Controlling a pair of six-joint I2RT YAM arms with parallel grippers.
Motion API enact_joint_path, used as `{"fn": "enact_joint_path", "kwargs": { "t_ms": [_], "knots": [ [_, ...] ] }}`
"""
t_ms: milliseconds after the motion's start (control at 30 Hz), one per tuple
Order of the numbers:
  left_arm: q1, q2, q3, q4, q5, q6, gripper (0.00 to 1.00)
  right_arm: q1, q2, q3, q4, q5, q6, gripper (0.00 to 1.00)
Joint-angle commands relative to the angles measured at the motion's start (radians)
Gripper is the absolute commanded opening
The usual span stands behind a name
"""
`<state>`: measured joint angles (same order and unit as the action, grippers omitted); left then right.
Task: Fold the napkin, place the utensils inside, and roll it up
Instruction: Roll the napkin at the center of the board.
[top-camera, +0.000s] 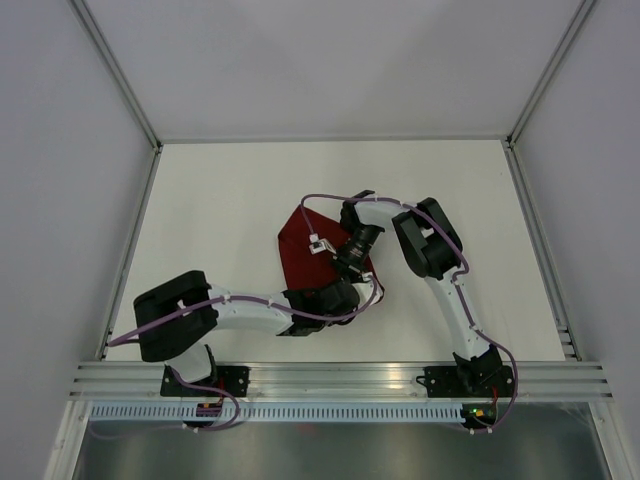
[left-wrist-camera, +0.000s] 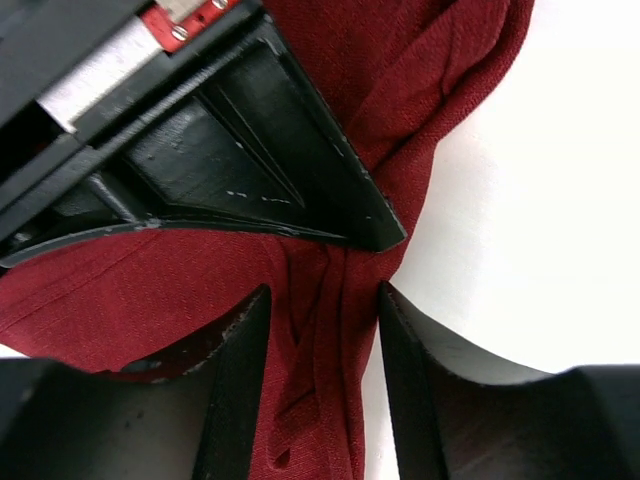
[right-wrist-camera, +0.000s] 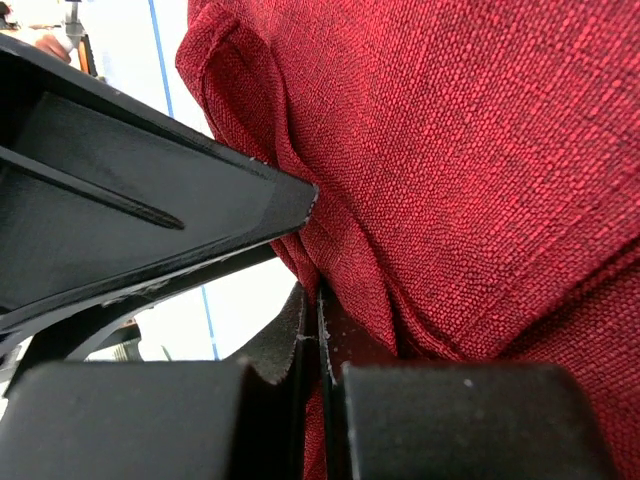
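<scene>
The maroon napkin (top-camera: 303, 245) lies bunched at the table's middle, partly under both grippers. My right gripper (top-camera: 352, 268) is shut on a thin edge of the napkin (right-wrist-camera: 480, 150), with the cloth pinched between its pads (right-wrist-camera: 318, 300). My left gripper (top-camera: 348, 296) is open right beside it. Its two fingers straddle a gathered ridge of the napkin (left-wrist-camera: 320, 350) at the cloth's right border (left-wrist-camera: 325, 300). The right gripper's black finger (left-wrist-camera: 300, 180) sits just above that ridge. The fork is out of view.
The white table (top-camera: 220, 220) is walled by grey panels with aluminium rails at the sides and front (top-camera: 340, 378). Both arms' elbows (top-camera: 175, 315) (top-camera: 425, 240) hang over the table on either side of the napkin.
</scene>
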<state>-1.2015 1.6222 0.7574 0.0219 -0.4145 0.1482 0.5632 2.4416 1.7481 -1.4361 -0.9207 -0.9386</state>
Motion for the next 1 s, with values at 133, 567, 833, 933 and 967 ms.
{"fn": "enact_joint_path", "kwargs": {
  "t_ms": [133,567,833,933,967],
  "knots": [
    [0.008,0.041,0.036,0.001,0.062,0.031,0.5,-0.031,0.054,0.025,0.055,0.086,-0.049,0.0],
    [0.077,0.113,0.089,-0.059,0.247,-0.007,0.1,-0.057,0.037,0.027,0.028,0.071,-0.071,0.04],
    [0.114,0.131,0.095,-0.06,0.382,-0.035,0.02,-0.091,-0.105,-0.01,0.092,0.036,-0.033,0.47],
    [0.125,0.14,0.095,-0.071,0.41,-0.044,0.02,-0.126,-0.197,-0.045,0.173,0.013,0.039,0.57],
    [0.128,0.142,0.097,-0.077,0.437,-0.048,0.02,-0.135,-0.243,-0.058,0.201,0.007,0.064,0.59]
  ]
}}
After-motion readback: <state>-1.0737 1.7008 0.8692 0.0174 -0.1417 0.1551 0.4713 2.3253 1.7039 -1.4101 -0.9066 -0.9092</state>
